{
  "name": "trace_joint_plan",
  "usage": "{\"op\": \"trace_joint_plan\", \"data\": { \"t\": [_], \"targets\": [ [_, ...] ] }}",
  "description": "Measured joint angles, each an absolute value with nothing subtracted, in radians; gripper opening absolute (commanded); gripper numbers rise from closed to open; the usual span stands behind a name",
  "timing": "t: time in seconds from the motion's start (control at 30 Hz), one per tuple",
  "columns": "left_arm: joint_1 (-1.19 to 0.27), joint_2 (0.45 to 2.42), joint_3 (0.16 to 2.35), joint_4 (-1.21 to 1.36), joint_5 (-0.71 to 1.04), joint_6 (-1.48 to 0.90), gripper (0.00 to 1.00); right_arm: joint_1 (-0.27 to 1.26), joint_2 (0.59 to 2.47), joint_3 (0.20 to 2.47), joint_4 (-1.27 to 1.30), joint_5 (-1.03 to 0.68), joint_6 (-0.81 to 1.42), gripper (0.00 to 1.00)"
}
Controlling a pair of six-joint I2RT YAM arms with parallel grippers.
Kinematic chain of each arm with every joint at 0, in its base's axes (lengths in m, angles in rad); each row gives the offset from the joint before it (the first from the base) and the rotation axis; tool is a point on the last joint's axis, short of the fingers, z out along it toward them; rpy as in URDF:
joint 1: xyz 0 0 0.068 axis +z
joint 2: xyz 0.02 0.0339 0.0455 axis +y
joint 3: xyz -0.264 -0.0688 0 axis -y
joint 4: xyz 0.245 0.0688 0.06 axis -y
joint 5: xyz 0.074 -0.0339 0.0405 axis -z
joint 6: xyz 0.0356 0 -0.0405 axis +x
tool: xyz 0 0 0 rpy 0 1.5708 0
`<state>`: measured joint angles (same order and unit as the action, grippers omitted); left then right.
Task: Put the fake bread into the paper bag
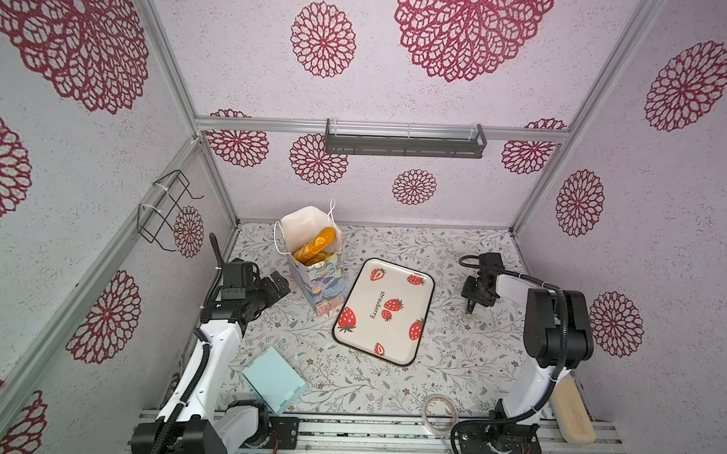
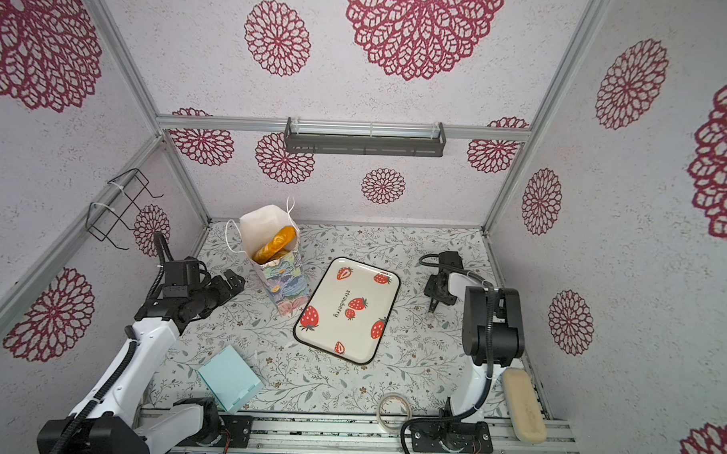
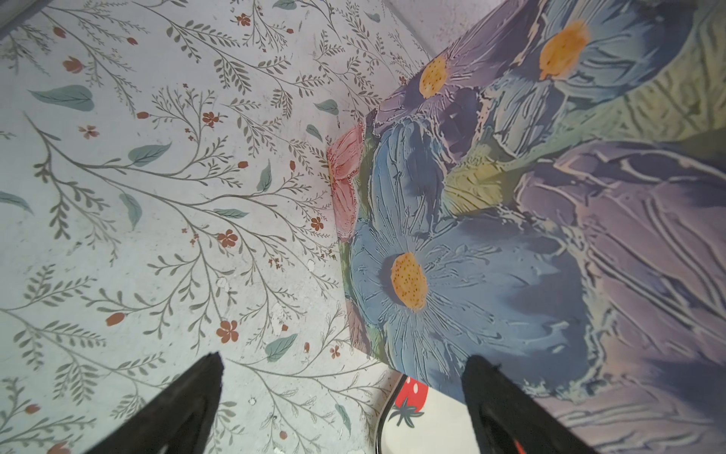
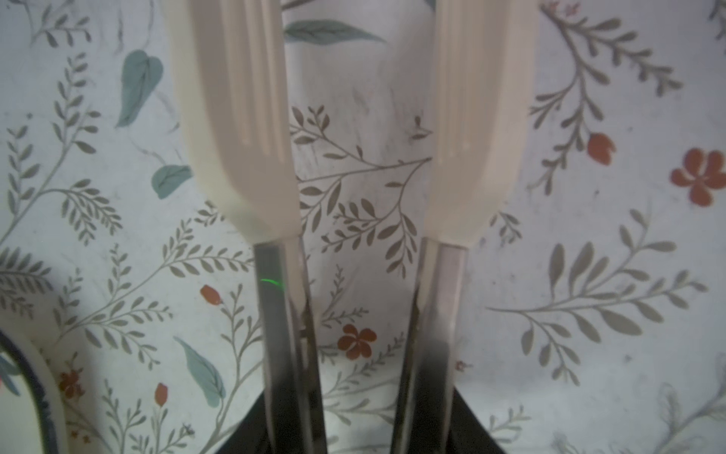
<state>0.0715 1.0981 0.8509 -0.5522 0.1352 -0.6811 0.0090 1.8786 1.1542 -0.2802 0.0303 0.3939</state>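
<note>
The paper bag point(image 1: 320, 284) point(image 2: 283, 283) stands upright at the back left of the table, its white mouth open. Fake bread sits inside it: a long golden loaf point(image 1: 317, 243) point(image 2: 276, 243) leans out over another golden piece. My left gripper point(image 1: 278, 285) point(image 3: 343, 363) is open and empty, close beside the bag's flowered wall point(image 3: 510, 236). My right gripper point(image 1: 471, 306) point(image 4: 359, 424) points down at the table to the right of the tray. It is part open around metal tongs point(image 4: 275, 314) with cream tips, which stand apart with nothing between them.
An empty strawberry tray point(image 1: 409, 296) point(image 2: 371, 299) lies right of the bag. A light blue box point(image 1: 273, 378) sits front left, a tape roll point(image 1: 440, 411) at the front edge, a beige block point(image 1: 573, 414) front right. A wire rack point(image 1: 167, 208) hangs on the left wall.
</note>
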Motion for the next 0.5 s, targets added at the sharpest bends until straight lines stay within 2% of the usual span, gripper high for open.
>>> {"op": "trace_joint_plan", "data": {
  "t": [0.2, 0.5],
  "targets": [
    [0.072, 1.106, 0.857, -0.553, 0.118, -0.672, 0.98, 0.010, 1.886, 1.161, -0.268, 0.027, 0.393, 0.59],
    [0.072, 1.123, 0.866, -0.553, 0.102, -0.654, 0.97, 0.014, 1.893, 1.169, -0.259, 0.020, 0.392, 0.67]
  ]
}}
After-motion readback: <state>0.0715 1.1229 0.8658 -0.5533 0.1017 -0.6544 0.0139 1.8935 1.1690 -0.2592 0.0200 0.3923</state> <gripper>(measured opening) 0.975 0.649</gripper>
